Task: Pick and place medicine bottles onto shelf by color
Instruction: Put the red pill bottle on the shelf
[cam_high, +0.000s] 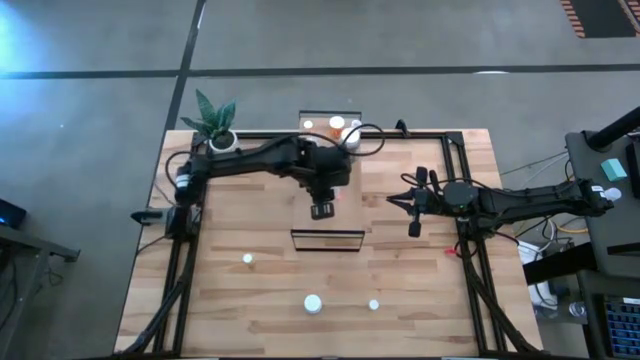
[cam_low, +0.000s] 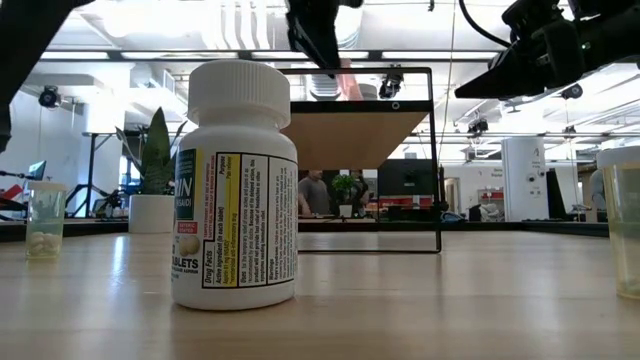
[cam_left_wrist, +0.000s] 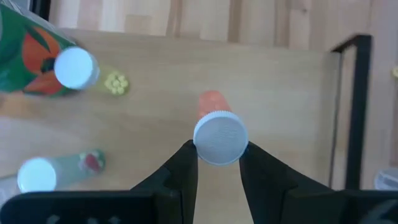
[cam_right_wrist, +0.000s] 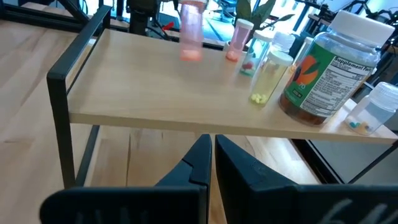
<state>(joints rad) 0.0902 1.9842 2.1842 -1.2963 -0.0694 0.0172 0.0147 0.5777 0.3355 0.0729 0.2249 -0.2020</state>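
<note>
My left gripper reaches over the shelf and is shut on an orange bottle with a white cap. The right wrist view shows that bottle upright over the shelf's light wood top. Farther along the top stand a green-labelled jar, a clear bottle with yellow pills and several small bottles. My right gripper is shut and hovers to the right of the shelf, touching nothing. My left gripper pinches the orange bottle's white cap between its two fingers, from above, pointing down. The bottle hangs upright below them. I cannot tell whether its base touches the shelf top.
Three bottles stand on the near part of the table: a white-capped one, a large white one and a small one. A potted plant sits at the far left corner. Black frame rails run along the table's sides.
</note>
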